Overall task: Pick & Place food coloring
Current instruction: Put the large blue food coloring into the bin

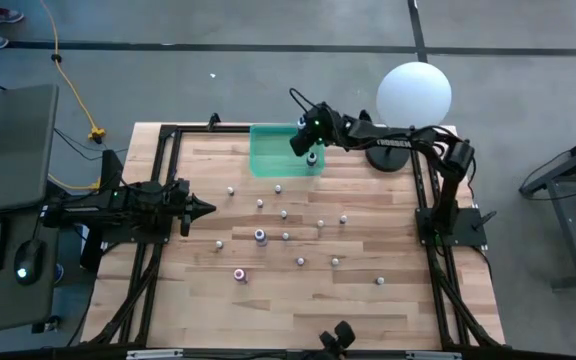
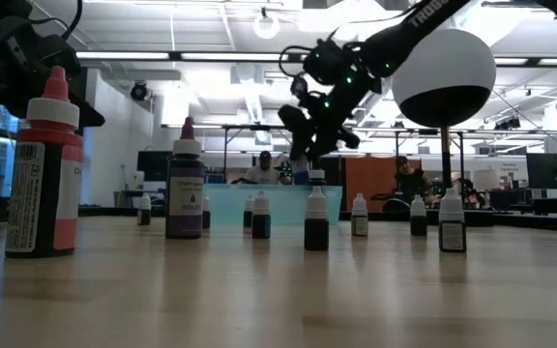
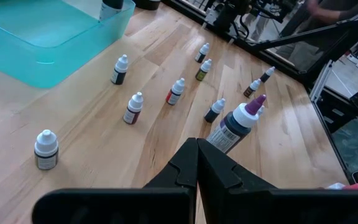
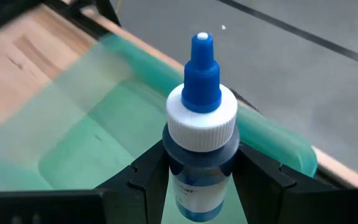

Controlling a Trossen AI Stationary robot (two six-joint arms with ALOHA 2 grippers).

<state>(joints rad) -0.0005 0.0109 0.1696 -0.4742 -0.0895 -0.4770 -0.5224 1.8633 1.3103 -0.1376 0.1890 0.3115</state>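
Observation:
My right gripper (image 1: pixel 310 150) is shut on a blue-tipped, white-capped food coloring bottle (image 4: pixel 201 112) over the right end of the green translucent tray (image 1: pixel 273 152); the low view shows the gripper (image 2: pixel 306 159) above the tray (image 2: pixel 230 203). Several tiny white-capped bottles (image 1: pixel 286 236) stand upright on the wooden table. Among them are a larger purple-capped one (image 1: pixel 260 236) and a pink one (image 1: pixel 239 274). My left gripper (image 1: pixel 204 208) waits shut at the table's left, clear of the bottles; its wrist view shows the fingers closed (image 3: pixel 196 168). My right gripper pinches the bottle between its two fingers (image 4: pixel 148 174) at the shoulder just below the white cap (image 4: pixel 201 152). The fingers slant down from the table's right. The bottle stands upright in the hold, lifted clear above the tray floor.
A big white globe lamp (image 1: pixel 414 92) stands on its dark base at the far right, close behind my right arm. Black frame rails (image 1: pixel 158 180) border the table's left and right sides. A laptop and mouse (image 1: pixel 26 262) sit off the left edge. Bare wood (image 1: pixel 298 310) lies near the front edge.

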